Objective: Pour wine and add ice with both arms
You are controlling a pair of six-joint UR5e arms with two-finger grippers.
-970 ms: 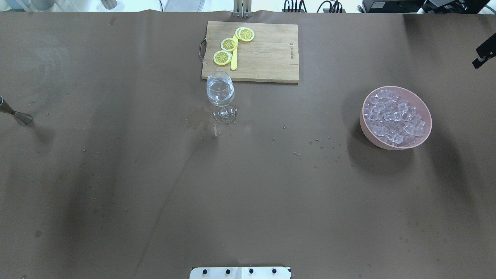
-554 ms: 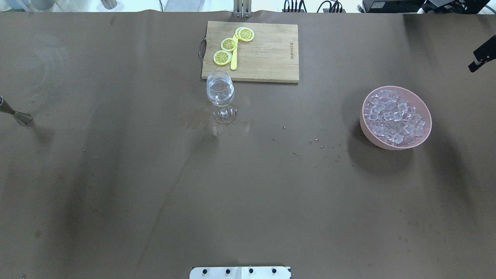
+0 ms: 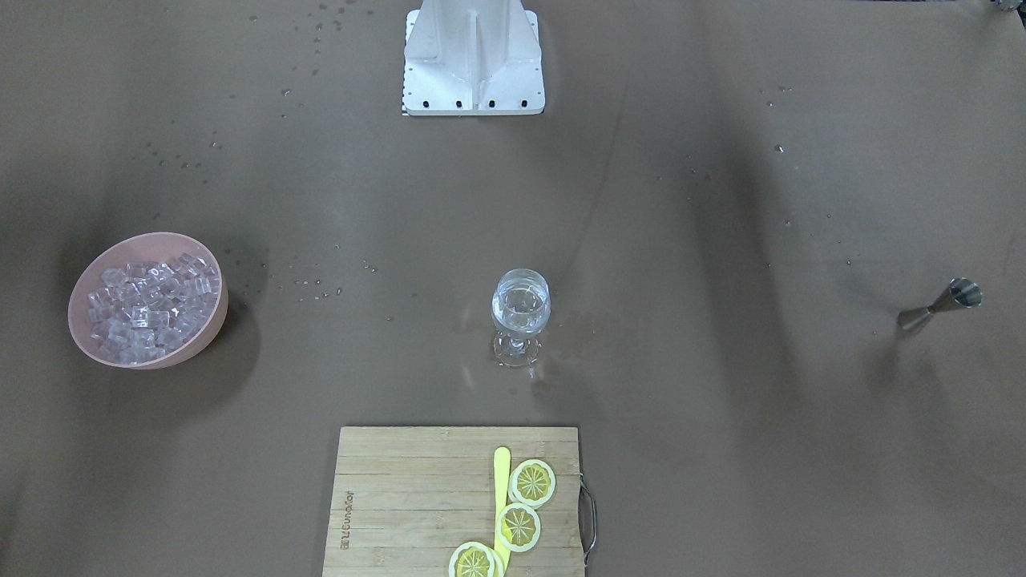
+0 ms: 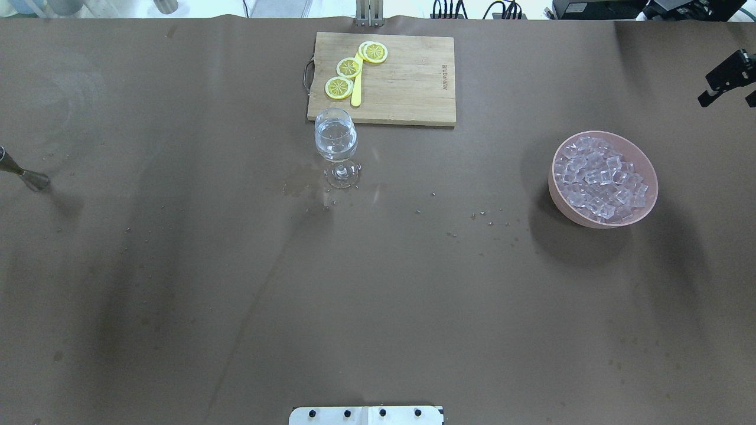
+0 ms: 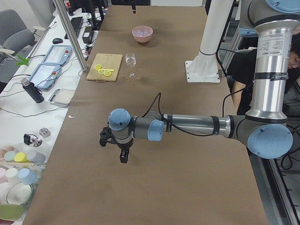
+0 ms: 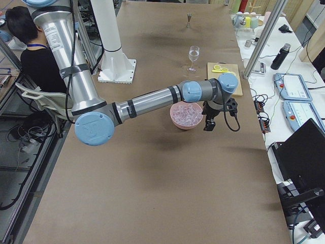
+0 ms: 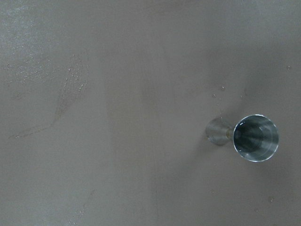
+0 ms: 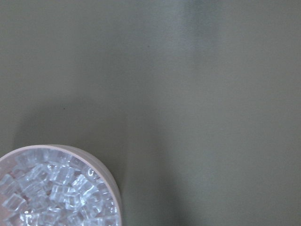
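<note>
Brown table (image 4: 378,295), glittering clear ice cubes (image 4: 602,180) heaped in pink bowl (image 4: 582,221), right pincer (image 4: 726,100) spread, left pincer (image 5: 113,150) state unclear.

I see a small silver metal double-cone jigger (image 7: 254,138) standing on the brown desk (image 7: 141,179), open mouth toward my camera. A few water droplets (image 7: 217,92) lie near it, and faint wet streaks (image 7: 70,84) well apart.

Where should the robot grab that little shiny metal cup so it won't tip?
Pinch the metal cup at its thin waist, between the two cones, coming in level from the side. It stands upright, open mouth up, and the cones flaring above and below would likely keep it from slipping.
</note>
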